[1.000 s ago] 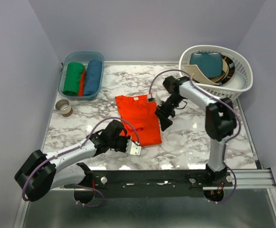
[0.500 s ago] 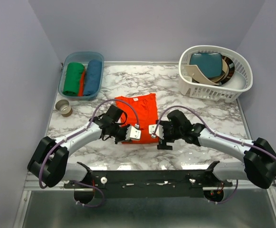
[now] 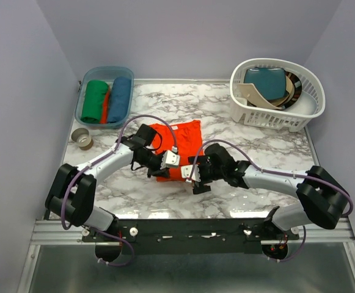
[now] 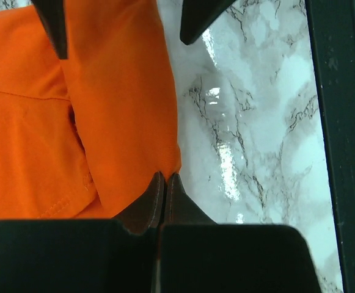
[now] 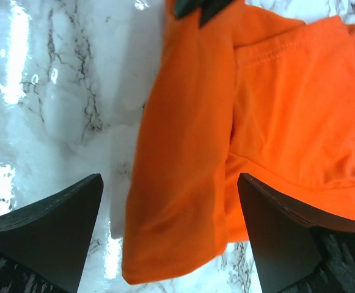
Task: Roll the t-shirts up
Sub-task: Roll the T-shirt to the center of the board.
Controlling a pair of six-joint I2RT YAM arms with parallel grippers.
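Observation:
An orange-red t-shirt [image 3: 182, 141] lies folded in the middle of the marble table. Its near edge [image 5: 183, 152] is turned over into a thick fold that sits slightly off the table. My left gripper [image 3: 163, 171] [image 4: 166, 177] is shut, its tips pinching the left corner of that fold. My right gripper [image 3: 197, 180] [image 5: 170, 183] is open, one finger on each side of the fold's other end, not touching it. The right fingers [image 4: 201, 18] show at the top of the left wrist view.
A blue bin [image 3: 83, 105] at the back left holds rolled green, orange and blue shirts. A white basket [image 3: 305, 110] at the back right holds boards, plates and a bowl. A tape roll [image 3: 82, 138] sits near the left edge. The black rail [image 4: 342, 122] runs along the table's front.
The right arm swung from the shirt's far right side round to its near edge. The left gripper moved up to the hem. The shirt now lies straighter and shorter.

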